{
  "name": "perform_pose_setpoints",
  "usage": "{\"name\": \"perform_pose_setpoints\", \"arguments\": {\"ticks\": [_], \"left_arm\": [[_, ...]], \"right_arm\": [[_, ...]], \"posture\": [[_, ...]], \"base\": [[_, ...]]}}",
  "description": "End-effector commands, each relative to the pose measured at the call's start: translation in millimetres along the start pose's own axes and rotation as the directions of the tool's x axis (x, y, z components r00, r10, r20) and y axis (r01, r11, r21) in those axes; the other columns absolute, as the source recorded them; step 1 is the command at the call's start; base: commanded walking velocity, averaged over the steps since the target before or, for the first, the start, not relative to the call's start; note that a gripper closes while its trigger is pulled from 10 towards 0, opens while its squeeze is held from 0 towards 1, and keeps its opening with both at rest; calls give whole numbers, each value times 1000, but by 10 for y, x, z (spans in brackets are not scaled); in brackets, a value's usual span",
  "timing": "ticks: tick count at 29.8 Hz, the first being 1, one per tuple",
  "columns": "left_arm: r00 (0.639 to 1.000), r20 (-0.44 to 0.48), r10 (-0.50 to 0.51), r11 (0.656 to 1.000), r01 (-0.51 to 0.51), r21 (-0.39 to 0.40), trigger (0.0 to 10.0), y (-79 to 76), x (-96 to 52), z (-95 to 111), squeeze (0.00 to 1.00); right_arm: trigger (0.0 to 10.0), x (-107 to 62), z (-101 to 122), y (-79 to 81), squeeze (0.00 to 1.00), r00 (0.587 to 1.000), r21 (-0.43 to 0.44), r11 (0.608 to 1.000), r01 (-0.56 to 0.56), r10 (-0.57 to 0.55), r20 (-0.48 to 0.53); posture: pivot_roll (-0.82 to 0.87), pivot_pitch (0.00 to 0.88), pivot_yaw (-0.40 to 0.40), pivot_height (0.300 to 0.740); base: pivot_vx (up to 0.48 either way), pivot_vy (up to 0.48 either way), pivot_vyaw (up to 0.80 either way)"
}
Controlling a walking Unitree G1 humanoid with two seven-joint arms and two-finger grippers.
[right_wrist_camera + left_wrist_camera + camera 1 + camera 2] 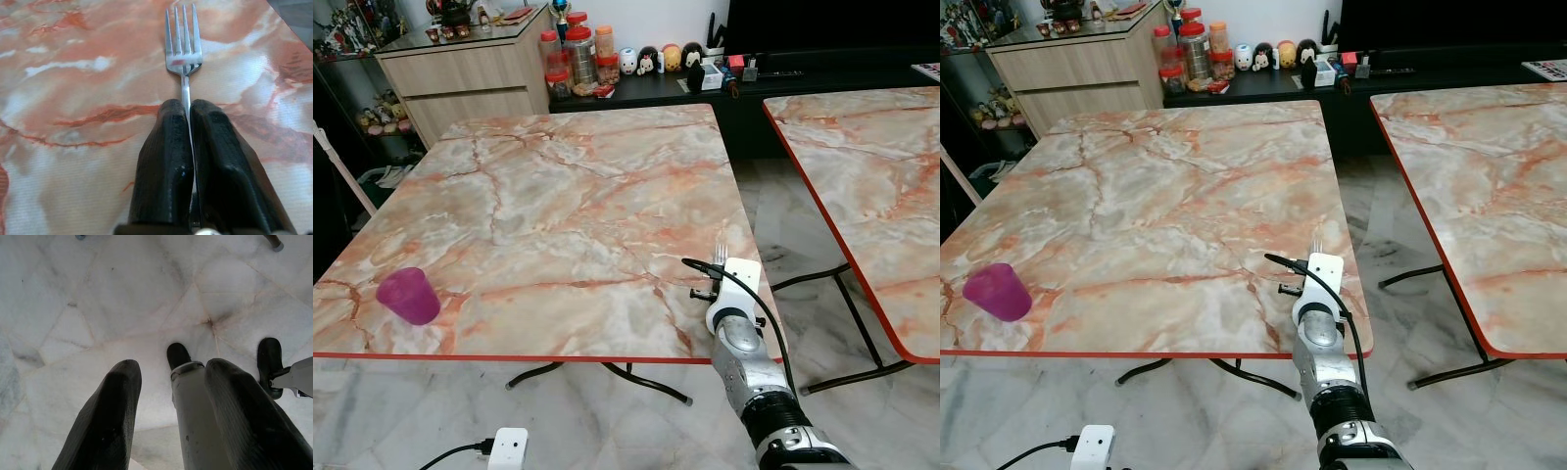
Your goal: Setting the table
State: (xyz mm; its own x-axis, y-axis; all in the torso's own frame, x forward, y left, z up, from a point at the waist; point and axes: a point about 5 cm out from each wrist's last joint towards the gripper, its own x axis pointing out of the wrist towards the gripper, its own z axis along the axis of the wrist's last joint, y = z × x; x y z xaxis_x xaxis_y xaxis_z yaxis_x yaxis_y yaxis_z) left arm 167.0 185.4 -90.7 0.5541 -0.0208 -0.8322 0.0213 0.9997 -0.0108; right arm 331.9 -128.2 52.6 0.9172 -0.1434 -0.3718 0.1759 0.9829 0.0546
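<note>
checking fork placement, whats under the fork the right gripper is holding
Marble-patterned table top lies beneath the fork, which the right gripper pinches by its handle near the table's front right part. The fingers cover the handle, so what lies below that stretch is hidden.

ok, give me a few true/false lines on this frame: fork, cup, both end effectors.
1. The right end effector is shut on a fork. True.
2. The fork's prongs point back toward the robot. False: they point away, over the table.
3. A purple cup stands near the table's near left corner. True.
4. The left end effector holds a spoon. False: its fingers are apart, empty, above the floor.
5. The cup lies tipped over. False: it stands upright.
</note>
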Motion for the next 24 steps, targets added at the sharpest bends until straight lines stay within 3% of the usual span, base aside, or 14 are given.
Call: {"name": "perform_pose_setpoints", "arguments": {"ticks": [1,11,12,13,15,16,19,20,22,24], "left_arm": [[1000,-1,14,1000,-14,-7,10000,26,3,21,0],[1000,7,19,1000,-19,-4,10000,11,9,42,0],[1000,7,19,1000,-19,-4,10000,10,9,42,0],[1000,6,21,1000,-21,-4,10000,13,8,38,0],[1000,6,22,1000,-22,-4,10000,13,7,37,0],[1000,7,24,1000,-24,-3,10000,12,8,40,0],[1000,11,27,1000,-27,0,10000,12,10,49,0],[1000,11,27,1000,-27,0,10000,12,10,49,0],[999,17,32,999,-32,8,10000,12,12,63,0],[999,20,34,999,-34,11,10000,12,13,73,0]], "right_arm": [[0,-19,34,194,0,996,-26,996,-84,84,11],[0,-38,250,241,0,981,-74,992,-103,113,156],[4588,-41,274,248,0,978,-84,991,-106,119,171],[10000,-61,374,268,0,962,-111,988,-105,129,239],[10000,-90,481,286,0,939,-120,987,-105,138,314],[10000,-132,603,310,0,904,-171,981,-94,156,397],[10000,-212,774,364,0,835,-226,970,-88,196,514],[10000,-212,774,364,0,835,-226,970,-88,196,514],[10000,-286,900,416,0,773,-255,962,-94,232,590],[10000,-316,944,435,0,749,-265,960,-95,244,616]], "posture": [[-91,0,87,740],[-95,0,85,740],[-95,0,85,740],[-96,0,85,740],[-96,0,84,740],[-95,0,84,740],[-97,0,84,740],[-97,0,84,740],[-99,0,85,740],[-99,0,85,740]], "base": [[0,0,0],[0,0,0],[0,0,0],[0,0,0],[0,0,0],[0,0,0],[0,0,0],[0,0,0],[0,0,0],[0,0,0]]}}
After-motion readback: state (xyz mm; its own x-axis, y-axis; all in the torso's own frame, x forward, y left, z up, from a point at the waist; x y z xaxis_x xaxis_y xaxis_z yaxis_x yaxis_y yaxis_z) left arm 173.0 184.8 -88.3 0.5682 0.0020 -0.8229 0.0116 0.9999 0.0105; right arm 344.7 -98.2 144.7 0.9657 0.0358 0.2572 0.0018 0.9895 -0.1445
